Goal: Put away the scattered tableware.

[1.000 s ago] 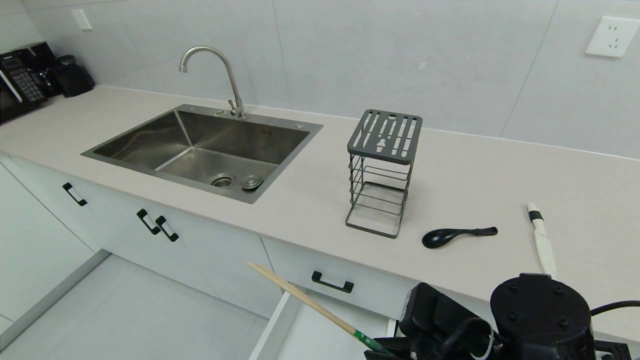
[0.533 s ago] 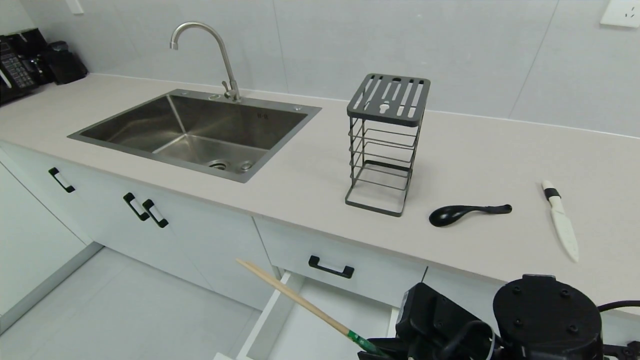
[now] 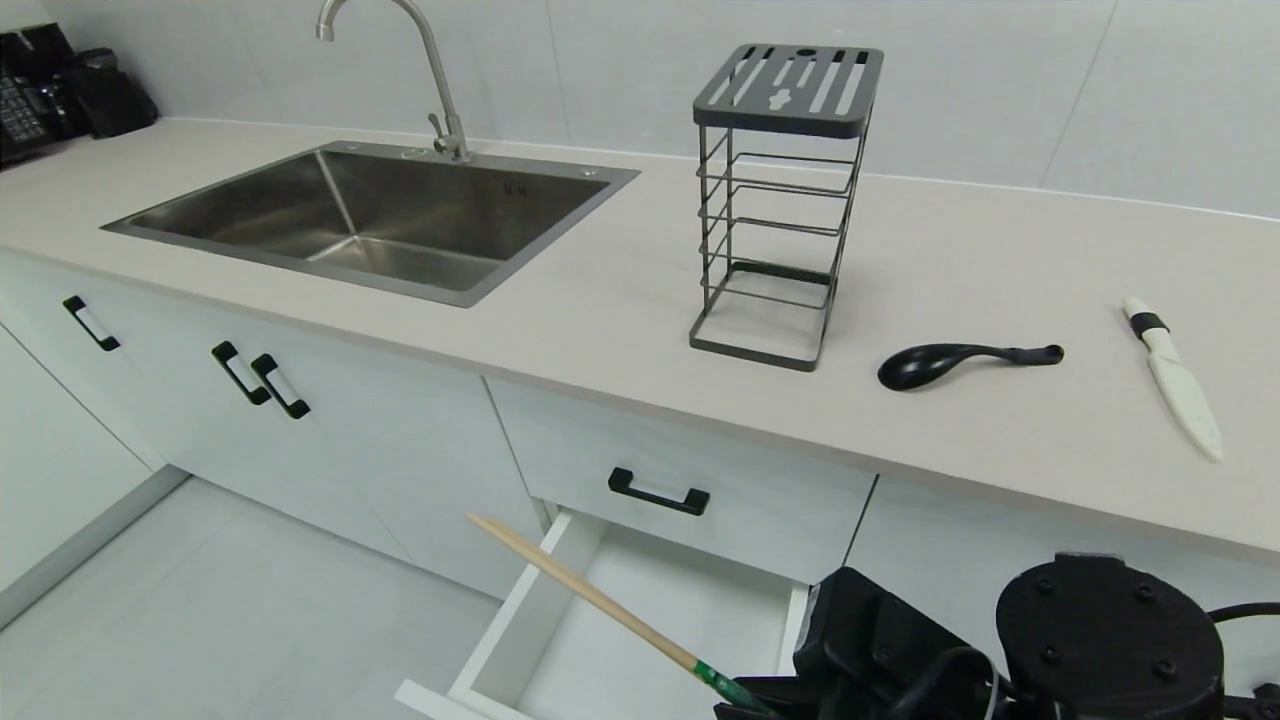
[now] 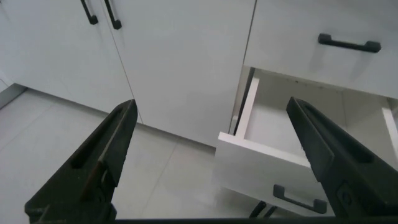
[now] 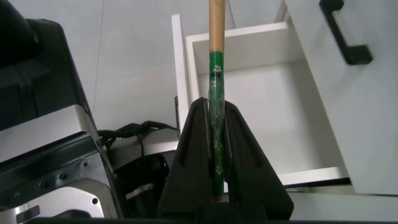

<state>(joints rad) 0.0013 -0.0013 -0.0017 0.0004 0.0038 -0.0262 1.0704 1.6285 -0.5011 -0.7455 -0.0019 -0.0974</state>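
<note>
Green-ended wooden chopstick (image 3: 600, 600) clamped in the right gripper (image 5: 216, 109), slanted above the open drawer (image 3: 497, 625), left gripper (image 4: 210, 109) spread wide, nothing held, black spoon (image 3: 960, 360) and white knife (image 3: 1175, 375) laid on the counter above that drawer

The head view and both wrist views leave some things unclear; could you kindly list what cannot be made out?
Drawer: head view, near part cut off by the bottom edge and hidden by the right arm.
Chopstick: right wrist view, green end buried in the right pincer; whether one stick or a pair, cannot tell.
Faucet: head view, top of its arch cut off by the upper edge.
</note>
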